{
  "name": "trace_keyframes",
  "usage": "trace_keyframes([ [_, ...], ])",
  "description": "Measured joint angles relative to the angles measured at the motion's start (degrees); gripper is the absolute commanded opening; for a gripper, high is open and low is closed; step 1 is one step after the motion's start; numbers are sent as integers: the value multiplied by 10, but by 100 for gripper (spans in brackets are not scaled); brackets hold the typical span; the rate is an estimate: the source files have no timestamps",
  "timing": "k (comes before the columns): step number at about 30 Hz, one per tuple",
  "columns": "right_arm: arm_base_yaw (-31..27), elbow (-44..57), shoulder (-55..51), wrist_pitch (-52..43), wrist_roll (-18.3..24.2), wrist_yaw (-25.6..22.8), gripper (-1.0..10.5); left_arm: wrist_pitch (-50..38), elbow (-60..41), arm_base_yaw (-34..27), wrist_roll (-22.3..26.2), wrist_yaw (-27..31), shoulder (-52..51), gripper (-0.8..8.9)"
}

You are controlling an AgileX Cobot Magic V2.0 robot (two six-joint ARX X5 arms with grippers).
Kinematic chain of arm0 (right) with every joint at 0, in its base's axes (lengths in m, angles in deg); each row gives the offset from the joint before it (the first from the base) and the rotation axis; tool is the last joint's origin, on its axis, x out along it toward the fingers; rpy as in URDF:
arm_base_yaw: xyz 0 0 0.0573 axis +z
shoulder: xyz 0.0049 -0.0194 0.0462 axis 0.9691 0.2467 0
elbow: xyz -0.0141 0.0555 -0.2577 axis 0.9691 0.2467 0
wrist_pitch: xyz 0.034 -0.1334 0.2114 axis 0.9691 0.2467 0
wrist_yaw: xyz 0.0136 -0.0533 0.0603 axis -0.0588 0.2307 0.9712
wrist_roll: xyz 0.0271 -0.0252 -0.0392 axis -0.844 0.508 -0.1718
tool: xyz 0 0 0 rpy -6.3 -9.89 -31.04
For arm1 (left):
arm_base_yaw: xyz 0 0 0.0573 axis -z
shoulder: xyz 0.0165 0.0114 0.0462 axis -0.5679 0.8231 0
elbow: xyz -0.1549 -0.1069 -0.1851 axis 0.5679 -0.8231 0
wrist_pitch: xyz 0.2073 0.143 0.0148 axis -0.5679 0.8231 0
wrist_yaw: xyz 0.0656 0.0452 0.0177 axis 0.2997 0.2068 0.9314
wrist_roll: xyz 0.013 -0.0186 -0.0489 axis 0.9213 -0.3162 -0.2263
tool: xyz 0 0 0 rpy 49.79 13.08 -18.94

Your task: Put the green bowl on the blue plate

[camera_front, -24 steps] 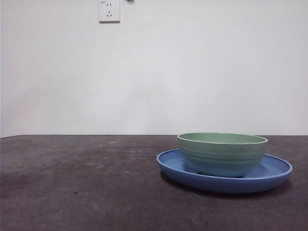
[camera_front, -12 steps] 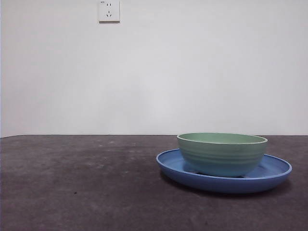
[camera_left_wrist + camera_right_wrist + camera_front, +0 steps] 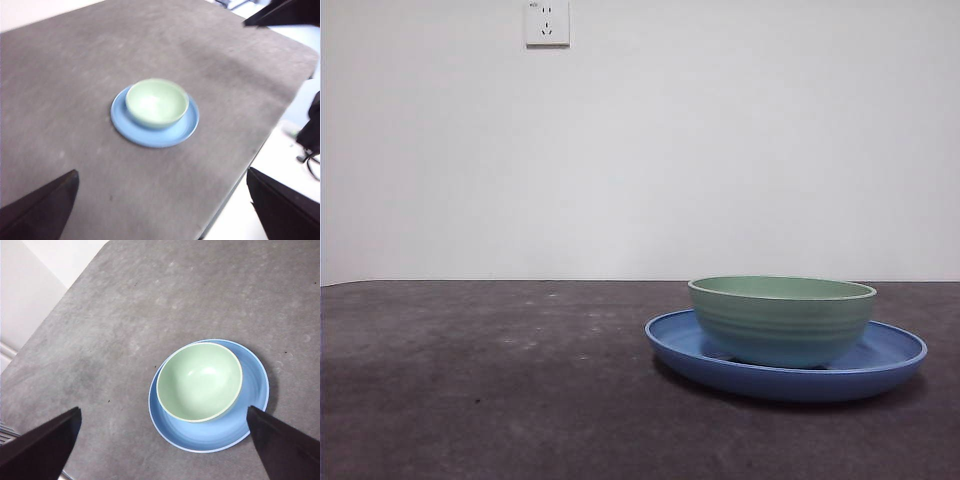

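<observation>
The green bowl [image 3: 782,318] stands upright inside the blue plate [image 3: 690,352] on the right part of the dark table. It also shows in the left wrist view [image 3: 156,102] on the plate [image 3: 150,137], and in the right wrist view [image 3: 199,381] on the plate [image 3: 252,390]. My left gripper [image 3: 161,172] is open and empty, high above the table and well back from the bowl. My right gripper [image 3: 163,409] is open and empty, high above the bowl and plate. No gripper shows in the front view.
The grey table [image 3: 470,380] ends at an edge [image 3: 260,145] beyond the plate in the left wrist view, with dark items [image 3: 310,135] past it. The other arm [image 3: 282,12] shows there as a dark shape. A wall socket [image 3: 547,22] sits high on the white wall.
A small dark tip at the top edge of the front view one second ago is gone. The bowl and plate have not moved.
</observation>
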Motion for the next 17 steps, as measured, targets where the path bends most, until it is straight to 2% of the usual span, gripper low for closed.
trace_keyframes([
  [6,0,0,0,0,0,0,630,8,-55,0,-29,1,-94,598],
  [17,0,0,0,0,0,0,630,2,-55,0,-35,1,-110,598],
])
